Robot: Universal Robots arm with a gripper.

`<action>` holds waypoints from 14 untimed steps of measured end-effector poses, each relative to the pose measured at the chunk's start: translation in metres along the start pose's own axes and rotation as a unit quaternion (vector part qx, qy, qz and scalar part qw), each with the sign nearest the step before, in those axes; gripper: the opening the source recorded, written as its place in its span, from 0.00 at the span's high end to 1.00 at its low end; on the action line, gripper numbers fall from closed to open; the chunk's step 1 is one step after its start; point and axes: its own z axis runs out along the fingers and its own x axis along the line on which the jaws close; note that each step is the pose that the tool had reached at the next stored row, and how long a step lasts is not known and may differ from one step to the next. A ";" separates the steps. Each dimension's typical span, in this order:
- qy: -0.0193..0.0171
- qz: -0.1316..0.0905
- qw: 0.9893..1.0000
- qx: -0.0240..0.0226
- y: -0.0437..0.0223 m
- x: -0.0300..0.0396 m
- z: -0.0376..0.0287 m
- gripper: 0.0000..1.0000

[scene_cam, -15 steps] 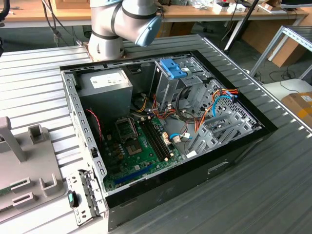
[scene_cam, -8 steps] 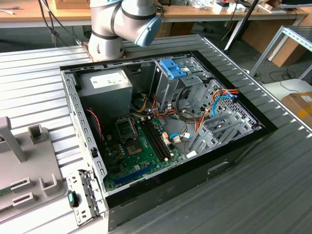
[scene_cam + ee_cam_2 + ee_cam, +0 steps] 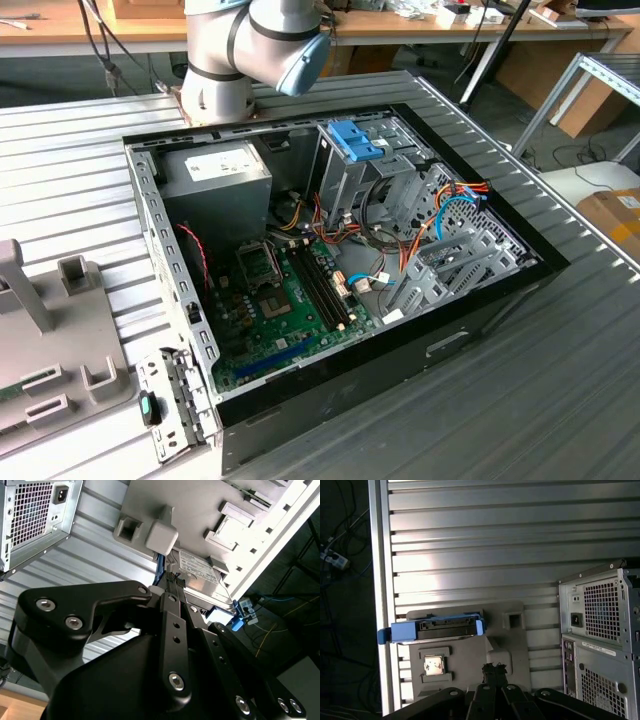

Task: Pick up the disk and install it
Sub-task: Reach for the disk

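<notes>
Step in hand: you are on the pick-up half of the task as I read it. Nothing is held, and the install has not begun.
Tool: the tool [image 3: 495,668] hangs above the grey holder [image 3: 515,645]. In the first wrist view its fingertips meet with nothing between them, so I take it as closed and empty.
Disk position: the disk [image 3: 437,629] sits in the holder at the edge of the desk [image 3: 495,540], and one end of it reaches the desk's edge rail. It is well apart from the computer case [image 3: 600,630].
Tool to disk: in the second wrist view the tool [image 3: 172,580] points towards the disk [image 3: 200,570], near it. I cannot tell whether they touch.
Next move calls for: in my judgement, you need the jaws parted wide enough to take the disk, lined up square with it. Your descent must also clear the holder's grey posts just beside it.
Disk look: it is a flat grey metal body with a white label [image 3: 196,564] carrying black print. A blue carrier [image 3: 400,630] frames it, and a dark connector edge runs along one side.
Disk pose: it seems to stand on edge in its slot, since the first wrist view sees it as a narrow band.
Neighbour: a small square chip [image 3: 434,666] lies in a pocket of the holder just beside the disk, so keep off it.
Destination: the computer case [image 3: 480,320] lies open on the desk, lid off.
</notes>
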 end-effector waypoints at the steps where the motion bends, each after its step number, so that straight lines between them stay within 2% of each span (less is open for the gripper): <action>1: 0.000 0.000 1.000 0.000 0.0000 0.0001 0.0000 0.89; 4: 0.000 0.000 1.000 0.000 -0.0001 0.0011 0.0000 0.89; 9: 0.000 0.000 1.000 0.000 -0.0007 0.0091 -0.0002 0.89; 14: 0.000 0.000 1.000 0.000 -0.0008 0.0100 -0.0003 0.89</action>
